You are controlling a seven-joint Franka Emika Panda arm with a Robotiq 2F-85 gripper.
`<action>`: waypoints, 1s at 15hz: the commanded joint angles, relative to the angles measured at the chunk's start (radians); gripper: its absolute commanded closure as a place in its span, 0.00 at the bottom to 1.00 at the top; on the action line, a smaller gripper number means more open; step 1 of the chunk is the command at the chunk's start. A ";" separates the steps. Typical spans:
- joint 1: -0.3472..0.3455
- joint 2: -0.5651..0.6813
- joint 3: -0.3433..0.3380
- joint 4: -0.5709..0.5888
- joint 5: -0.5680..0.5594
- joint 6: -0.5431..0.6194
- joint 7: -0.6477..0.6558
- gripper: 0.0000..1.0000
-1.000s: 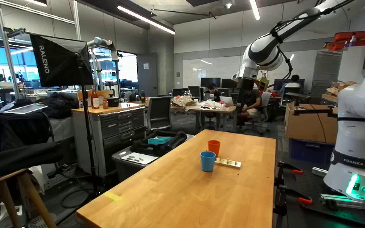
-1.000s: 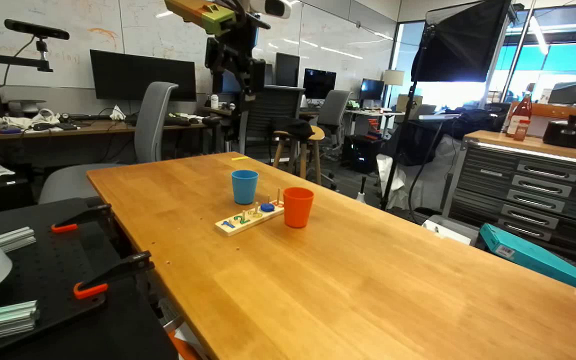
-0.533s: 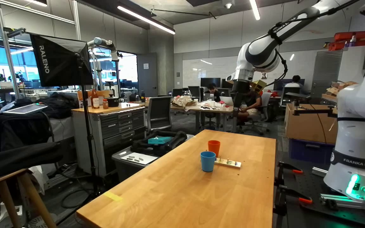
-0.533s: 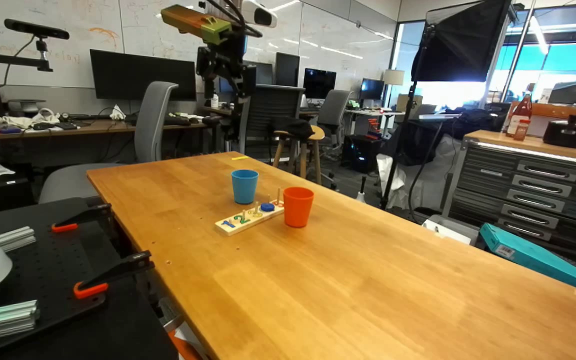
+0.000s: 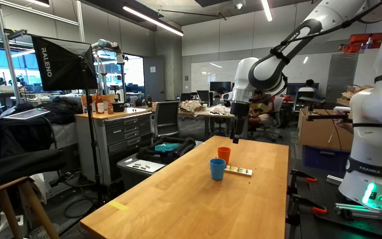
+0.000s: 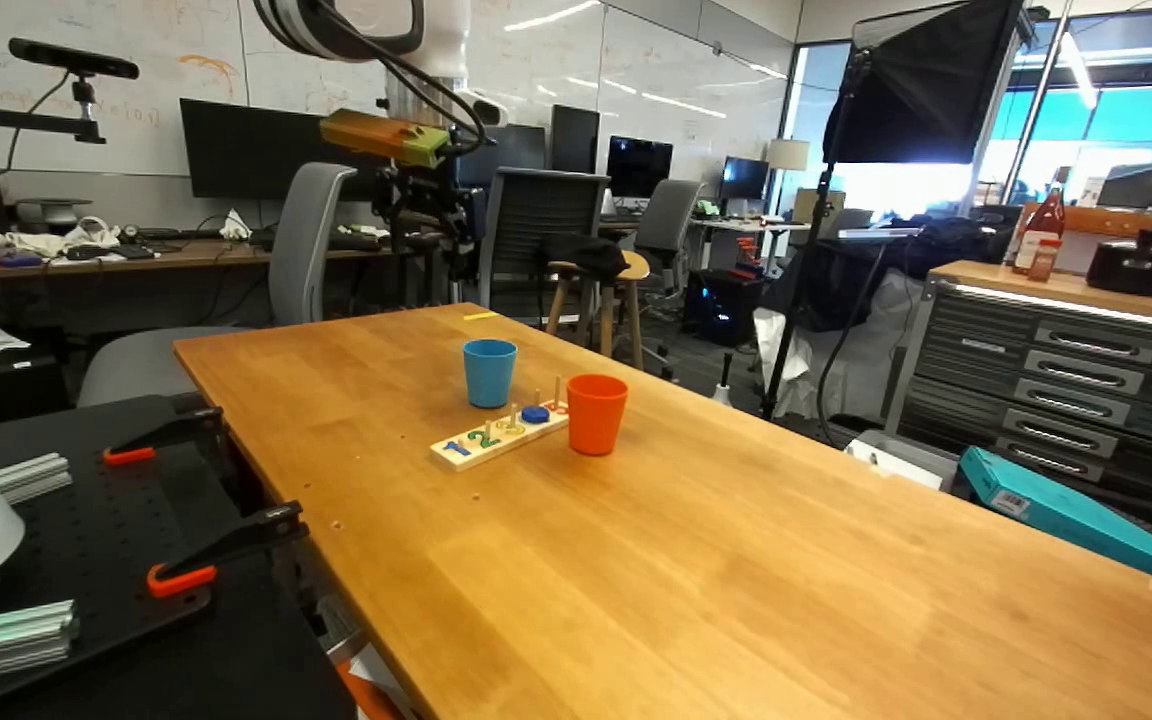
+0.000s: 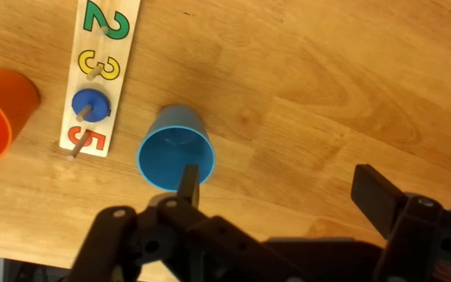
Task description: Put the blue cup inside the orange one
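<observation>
The blue cup (image 5: 217, 170) stands upright on the wooden table in both exterior views (image 6: 489, 372). The orange cup (image 5: 224, 154) stands upright close by, also in both exterior views (image 6: 596, 414). In the wrist view the blue cup (image 7: 170, 150) is left of centre with its mouth facing the camera and looks empty. The orange cup (image 7: 16, 98) is partly cut off at the left edge. My gripper (image 7: 277, 176) is open with nothing between its fingers. It hangs above the table, pointing down (image 5: 235, 139). In the wrist view, its left fingertip overlaps the blue cup's rim, with the cup lying further below.
A flat wooden peg board (image 6: 496, 437) with numbers and a blue disc lies between the cups on the table (image 5: 191, 205). Its upright pegs also show in the wrist view (image 7: 100, 74). Clamps (image 6: 226, 550) sit along the table edge on the robot's side.
The arm has come down and, in an exterior view, shifted left, so the gripper is lower over the table. The cups and the peg board have not moved.
</observation>
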 commanded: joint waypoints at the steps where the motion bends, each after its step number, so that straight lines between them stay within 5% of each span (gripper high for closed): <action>1: -0.016 0.155 0.039 0.053 -0.055 0.113 0.014 0.00; 13: -0.066 0.454 0.112 0.158 -0.236 0.305 0.089 0.00; 14: -0.067 0.467 0.114 0.163 -0.251 0.315 0.093 0.25; 15: -0.070 0.480 0.119 0.168 -0.258 0.324 0.096 0.26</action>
